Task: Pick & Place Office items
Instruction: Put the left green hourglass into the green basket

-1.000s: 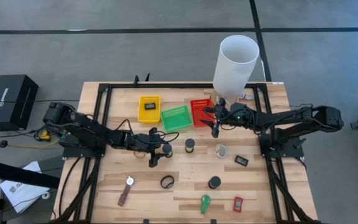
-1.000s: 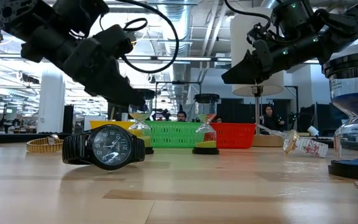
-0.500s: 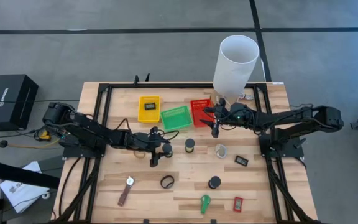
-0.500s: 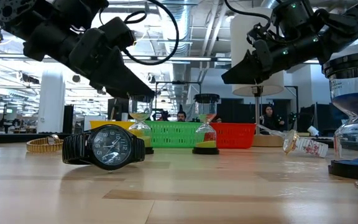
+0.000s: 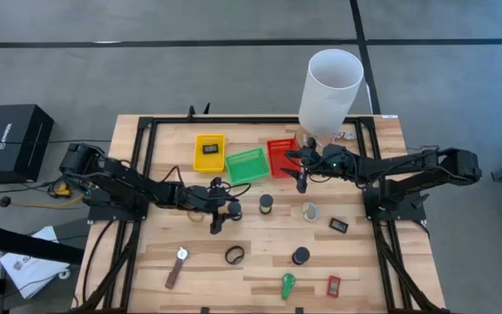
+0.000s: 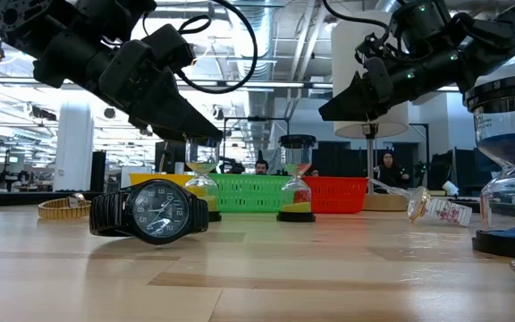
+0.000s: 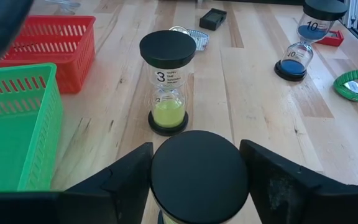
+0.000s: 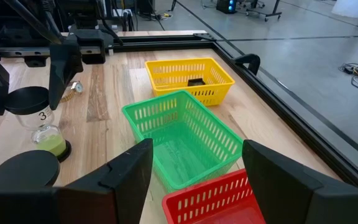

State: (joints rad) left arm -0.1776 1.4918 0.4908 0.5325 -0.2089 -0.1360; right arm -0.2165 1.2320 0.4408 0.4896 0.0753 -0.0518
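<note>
My left gripper (image 5: 219,216) is open over the table's middle. In the left wrist view (image 7: 196,148) its fingers stand on either side of the black top cap (image 7: 199,173) of an hourglass (image 6: 201,174) that stands on its base. A second hourglass with yellow-green sand (image 7: 168,81) stands just beyond. My right gripper (image 5: 301,177) hangs open and holds nothing, above the red tray (image 5: 281,157). Its wrist view (image 8: 197,149) looks onto the green tray (image 8: 185,140). A black watch (image 6: 150,212), a blue-sand hourglass (image 5: 301,255), a green-banded watch (image 5: 288,284) and red (image 5: 333,286) and black (image 5: 338,225) rectangles lie loose. My left gripper's fingers (image 7: 129,177) come level at both sides of the nearer hourglass's top cap (image 7: 199,173). I cannot tell whether they touch it. The hourglass stands upright on the table.
The yellow tray (image 5: 209,151), holding a small black item, the green tray (image 5: 247,166) and the red tray stand in a row at the far side. The tall white cylinder (image 5: 331,87) stands behind the red tray. A brown-strap watch (image 5: 177,266) and a crumpled clear thing (image 5: 310,211) lie on the wood.
In the low view my left gripper has risen a little over the hourglass. The hourglass has stayed standing on the table. My right arm has kept still.
</note>
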